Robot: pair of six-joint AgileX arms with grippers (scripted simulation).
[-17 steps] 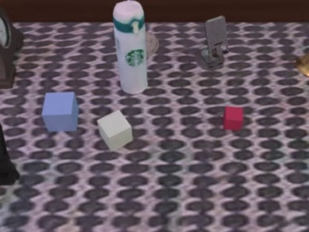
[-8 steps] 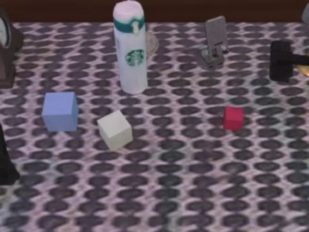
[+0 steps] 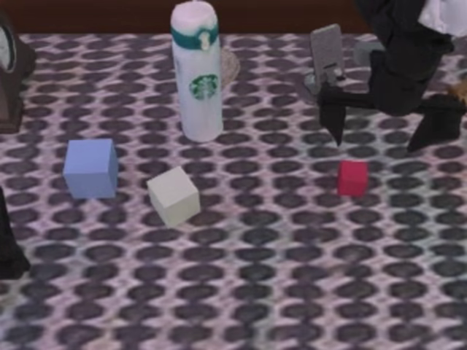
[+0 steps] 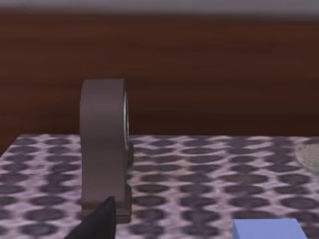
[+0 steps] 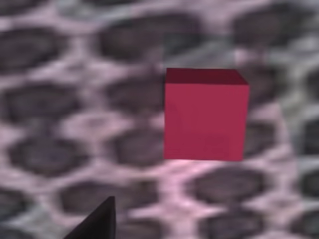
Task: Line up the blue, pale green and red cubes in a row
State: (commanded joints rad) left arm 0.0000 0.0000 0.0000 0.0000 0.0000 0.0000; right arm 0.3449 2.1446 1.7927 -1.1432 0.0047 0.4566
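Observation:
The blue cube (image 3: 90, 168) sits at the table's left, and its top also shows in the left wrist view (image 4: 269, 229). The pale green cube (image 3: 174, 195) lies just right of it, turned at an angle. The small red cube (image 3: 352, 177) stands alone at the right and shows near the middle of the right wrist view (image 5: 206, 117). My right gripper (image 3: 379, 140) hangs open above and slightly behind the red cube, fingers spread wide, holding nothing; one fingertip (image 5: 101, 221) shows in its wrist view. My left arm (image 3: 6, 244) is parked at the left edge, one fingertip (image 4: 102, 221) in its wrist view.
A tall white tumbler (image 3: 197, 73) stands at the back, behind the pale green cube. A grey phone stand (image 3: 325, 64) is just behind my right gripper. A dark clock (image 3: 10, 73) stands at the back left, also in the left wrist view (image 4: 103, 149).
My right arm has swept in from the right edge to above and behind the red cube, fingers apart. The three cubes and the left arm have not moved.

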